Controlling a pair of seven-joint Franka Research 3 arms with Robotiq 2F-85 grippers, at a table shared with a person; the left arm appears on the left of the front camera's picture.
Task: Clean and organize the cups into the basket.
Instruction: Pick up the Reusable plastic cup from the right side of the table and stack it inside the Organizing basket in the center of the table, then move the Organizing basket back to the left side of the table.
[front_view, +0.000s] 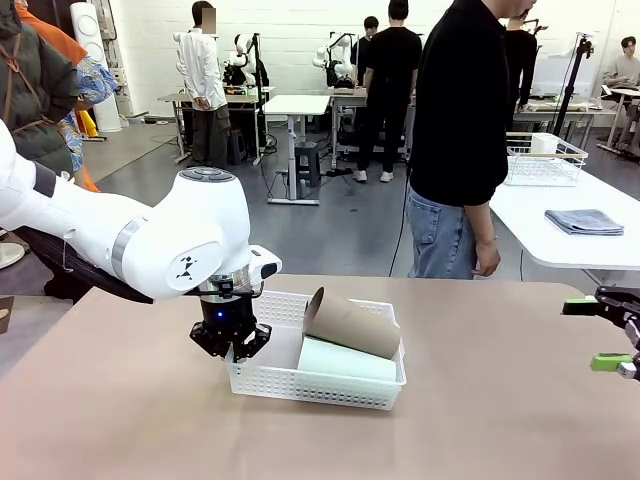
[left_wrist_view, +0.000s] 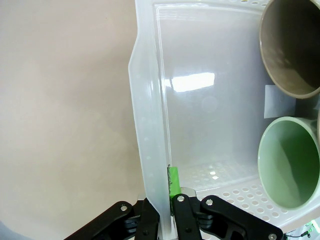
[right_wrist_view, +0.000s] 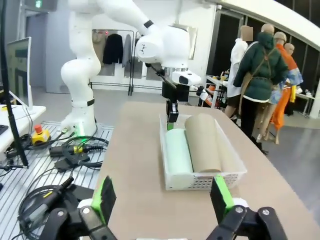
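Both cups already lie in the basket (front_view: 262, 378) at mid-table — the mint cup (front_view: 345, 360) flat, the tan cup (front_view: 350, 323) propped across it. The left gripper (front_view: 231, 345) pinches the basket's left wall; the right gripper (front_view: 612, 333) waits spread wide at the table's right edge — bare tabletop (front_view: 500, 400) all around.

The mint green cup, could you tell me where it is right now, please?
In the front view the mint green cup lies on its side in the white basket, on the near side, beside and partly under the tan-brown cup.
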